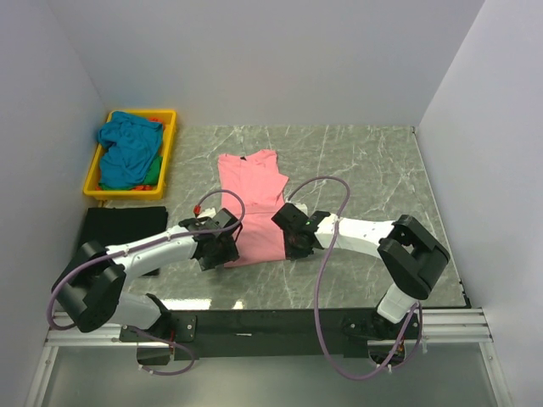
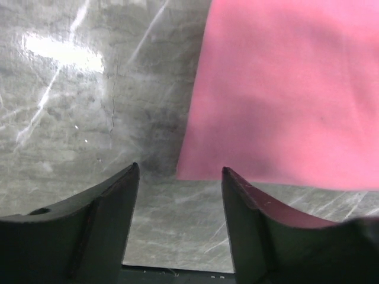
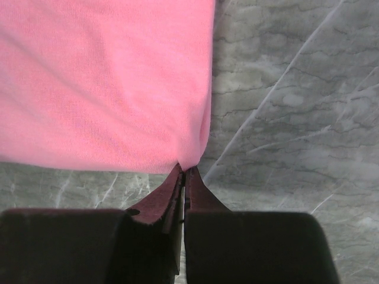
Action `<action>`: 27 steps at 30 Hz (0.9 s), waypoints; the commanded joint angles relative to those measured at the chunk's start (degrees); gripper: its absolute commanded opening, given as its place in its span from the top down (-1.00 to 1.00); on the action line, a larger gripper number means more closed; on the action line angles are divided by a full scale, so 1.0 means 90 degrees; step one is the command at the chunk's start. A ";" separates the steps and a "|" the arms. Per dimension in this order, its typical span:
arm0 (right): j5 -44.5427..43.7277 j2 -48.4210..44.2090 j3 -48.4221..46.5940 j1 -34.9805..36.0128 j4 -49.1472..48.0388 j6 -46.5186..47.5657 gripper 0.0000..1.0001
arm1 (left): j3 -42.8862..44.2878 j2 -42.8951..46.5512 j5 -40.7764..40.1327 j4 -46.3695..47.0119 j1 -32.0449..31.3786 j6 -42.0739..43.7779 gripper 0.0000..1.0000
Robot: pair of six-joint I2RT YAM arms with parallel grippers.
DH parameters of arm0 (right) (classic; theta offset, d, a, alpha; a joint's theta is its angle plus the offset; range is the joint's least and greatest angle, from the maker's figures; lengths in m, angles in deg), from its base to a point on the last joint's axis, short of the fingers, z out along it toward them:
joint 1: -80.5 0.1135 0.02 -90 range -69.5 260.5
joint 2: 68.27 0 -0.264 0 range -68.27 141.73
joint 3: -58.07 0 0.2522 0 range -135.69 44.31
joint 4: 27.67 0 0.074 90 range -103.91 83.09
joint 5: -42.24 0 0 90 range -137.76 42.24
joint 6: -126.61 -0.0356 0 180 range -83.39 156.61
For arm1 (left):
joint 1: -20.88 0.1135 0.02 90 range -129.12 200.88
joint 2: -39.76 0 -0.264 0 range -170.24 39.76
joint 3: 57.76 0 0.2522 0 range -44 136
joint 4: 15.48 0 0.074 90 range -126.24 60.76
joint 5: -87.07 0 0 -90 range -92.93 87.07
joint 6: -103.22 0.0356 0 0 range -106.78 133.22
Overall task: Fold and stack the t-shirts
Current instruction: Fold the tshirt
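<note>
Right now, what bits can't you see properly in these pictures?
- Top view: the pink t-shirt has its near corners tucked behind the left gripper and the right gripper.
- Top view: the teal t-shirt covers the rest of the yellow tray; only a green scrap and a red scrap peek out.
- Top view: the left arm hides part of the black cloth.
- Right wrist view: the shut fingers hide how much pink cloth is pinched.
</note>
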 commanded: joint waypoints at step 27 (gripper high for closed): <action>0.0077 0.0118 0.0399 0.0035 0.0140 0.0117 1.00 | -0.0276 -0.1428 0.0949 0.0377 -0.0073 0.0093 0.89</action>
